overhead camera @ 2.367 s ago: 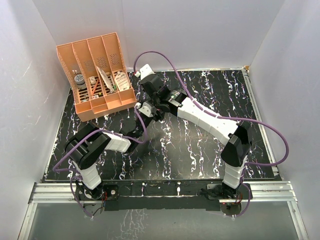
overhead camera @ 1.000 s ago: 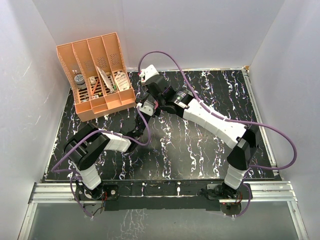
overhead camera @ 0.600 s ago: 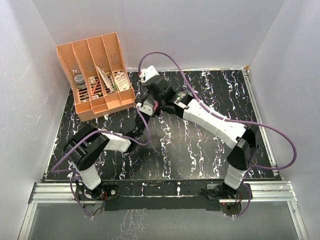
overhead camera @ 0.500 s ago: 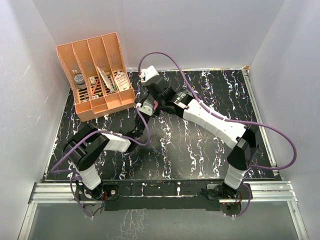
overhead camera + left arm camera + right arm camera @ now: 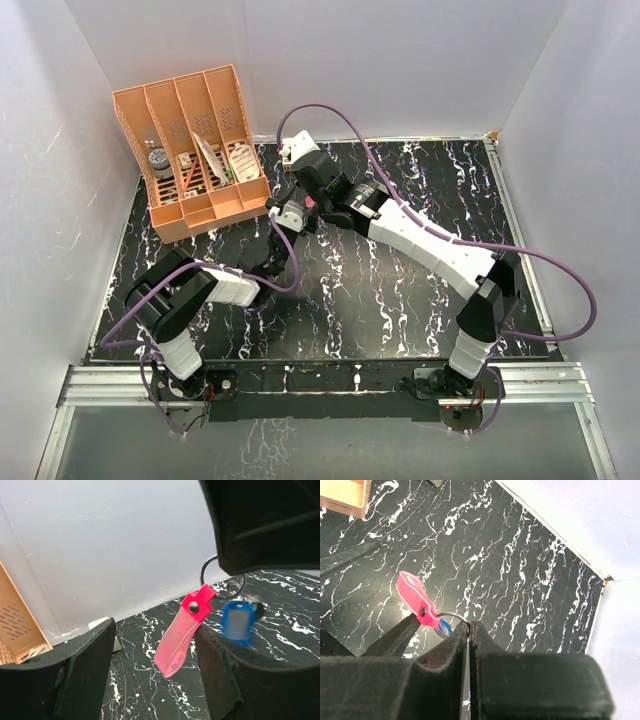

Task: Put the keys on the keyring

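Note:
The keyring is a pink tag (image 5: pixel 181 636) on a thin metal ring (image 5: pixel 218 571). It hangs in the air from my right gripper (image 5: pixel 469 625), which is shut on the ring (image 5: pixel 452 615). A blue-headed key (image 5: pixel 239 620) dangles from the same ring, blurred. My left gripper (image 5: pixel 155 647) is open, its two black fingers (image 5: pixel 85 665) on either side of the tag's lower end, with no visible contact. In the top view both grippers meet to the right of the organiser, the right gripper (image 5: pixel 297 212) just above the left gripper (image 5: pixel 279 240).
An orange desk organiser (image 5: pixel 190 150) holding several small items stands at the back left. A small white box (image 5: pixel 103 631) lies on the black marbled table (image 5: pixel 400 290) near it. White walls close in the back and both sides.
Since the earliest frame my right arm has stretched out and shifted its gripper a little right, over the left gripper. In the last second almost nothing moved.

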Motion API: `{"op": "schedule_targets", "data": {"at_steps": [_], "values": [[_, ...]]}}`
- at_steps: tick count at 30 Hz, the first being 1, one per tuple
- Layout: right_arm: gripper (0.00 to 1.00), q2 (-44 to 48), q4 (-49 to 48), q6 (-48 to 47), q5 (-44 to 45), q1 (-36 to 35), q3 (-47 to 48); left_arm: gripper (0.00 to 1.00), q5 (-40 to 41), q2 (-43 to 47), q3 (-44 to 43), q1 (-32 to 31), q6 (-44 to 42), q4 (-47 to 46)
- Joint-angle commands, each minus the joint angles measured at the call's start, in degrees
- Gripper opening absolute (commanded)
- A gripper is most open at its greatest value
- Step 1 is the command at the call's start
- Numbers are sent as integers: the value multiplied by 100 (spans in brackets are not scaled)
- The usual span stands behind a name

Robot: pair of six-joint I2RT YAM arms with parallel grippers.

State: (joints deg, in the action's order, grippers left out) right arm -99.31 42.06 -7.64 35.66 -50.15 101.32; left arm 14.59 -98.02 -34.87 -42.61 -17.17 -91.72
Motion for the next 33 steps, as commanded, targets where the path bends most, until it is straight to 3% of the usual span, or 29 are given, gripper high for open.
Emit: {"op": "schedule_targets", "data": {"at_steps": [1, 9, 18, 27, 33], "values": [[0, 349, -137, -113, 200, -19, -40, 63, 74, 304, 91, 4, 0, -1058], [0, 428, -347, -406, 276, -14, -144, 58, -784, 536, 331, 15, 276, -1059], [0, 1085, -1427, -1011, -109, -6, -1019, 40, -1787, 1138, 731, 163, 1056, -1058], [0, 1971, -2623, -1651, -645, 23, -2067, 39, -2615, 1180, 776, 446, 2415, -1058], [0, 2011, -2751, -2093, -599, 24, -2319, 47, -2988, 1022, 443, 541, 2924, -1058]]}}
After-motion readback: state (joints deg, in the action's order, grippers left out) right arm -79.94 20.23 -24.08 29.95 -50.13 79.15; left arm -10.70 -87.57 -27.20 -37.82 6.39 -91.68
